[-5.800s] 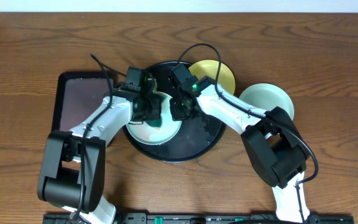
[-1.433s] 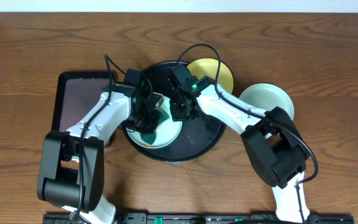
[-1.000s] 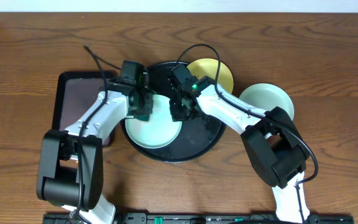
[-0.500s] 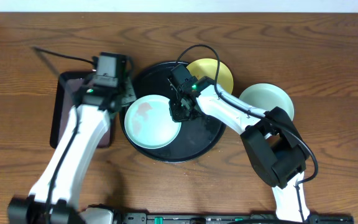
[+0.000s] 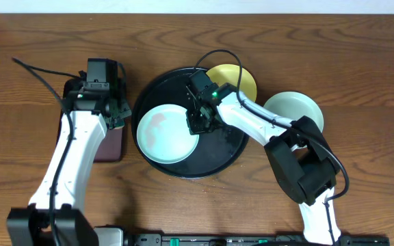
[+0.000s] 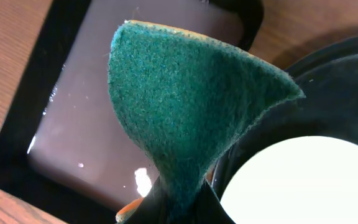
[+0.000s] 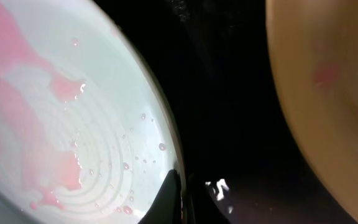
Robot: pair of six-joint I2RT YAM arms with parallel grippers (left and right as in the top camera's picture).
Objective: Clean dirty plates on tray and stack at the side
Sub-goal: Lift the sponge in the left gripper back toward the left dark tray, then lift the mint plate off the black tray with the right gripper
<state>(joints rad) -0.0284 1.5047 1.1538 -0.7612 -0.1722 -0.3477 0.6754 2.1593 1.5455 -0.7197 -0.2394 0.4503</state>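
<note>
Saw the large round glossy black tray (image 5: 219,158) at the middle of the brown wooden table (image 5: 361,48). Noted a small round pale mint plate (image 5: 173,140) lying flat inside it on the 8 o'clock side, carrying a watery pink-red smear (image 5: 157,121) toward its own 10 o'clock. Noted a small round pale yellow plate (image 5: 241,78) at the tray's 1 o'clock, overlapping the raised rim there and partly hidden under the right arm. Found a second pale mint plate (image 5: 296,109) on the bare wood at the tray's 3 o'clock, just beside the yellow one and off the tray.

Located the right gripper (image 5: 198,124) low at the 3 o'clock edge of the mint plate on the tray. From the right wrist camera, made out only a dark finger wedge at that plate's rim, with wet black tray surface beyond and the yellow plate at the frame's 2 o'clock. Judged the jaw state there: clamped on the rim.

Located the left gripper (image 5: 115,109) at the tray's 9 o'clock, off the tray, over the 3 o'clock edge of a dark rectangular tray (image 5: 108,145). From the left wrist camera, found it pinching a green scouring sponge (image 6: 185,106) by the lower end, with the sponge standing up, curled into a fan, and orange backing showing at the fingers. Behind the sponge, saw the glossy wet floor of the rectangular tray; at the frame's 4 o'clock, the mint plate on the black tray
</note>
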